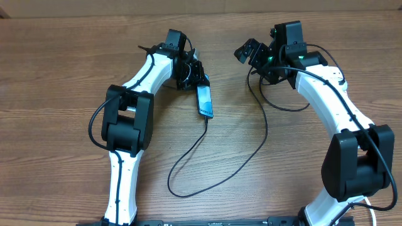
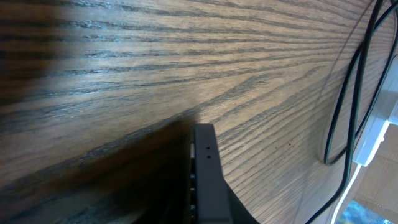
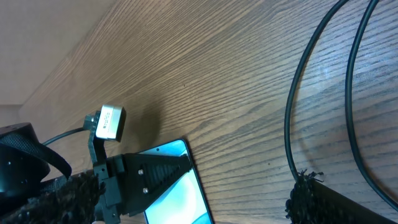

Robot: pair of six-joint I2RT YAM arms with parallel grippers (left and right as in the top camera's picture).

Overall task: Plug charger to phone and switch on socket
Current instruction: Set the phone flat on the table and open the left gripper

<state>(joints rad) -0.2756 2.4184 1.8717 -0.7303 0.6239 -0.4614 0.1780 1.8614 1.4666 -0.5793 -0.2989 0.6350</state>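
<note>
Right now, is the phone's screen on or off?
On. The phone shows a bright light-blue screen in the overhead view, and the right wrist view shows the same lit surface.

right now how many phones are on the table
1: the phone lies near the middle, its far end by the left gripper, a black cable at its near end. Others may be hidden.

I count two robot arms, a left arm (image 1: 135, 107) and a right arm (image 1: 333, 107), one phone (image 1: 205, 100), one black charger cable (image 1: 266, 129) and one wooden table (image 1: 63, 63).
</note>
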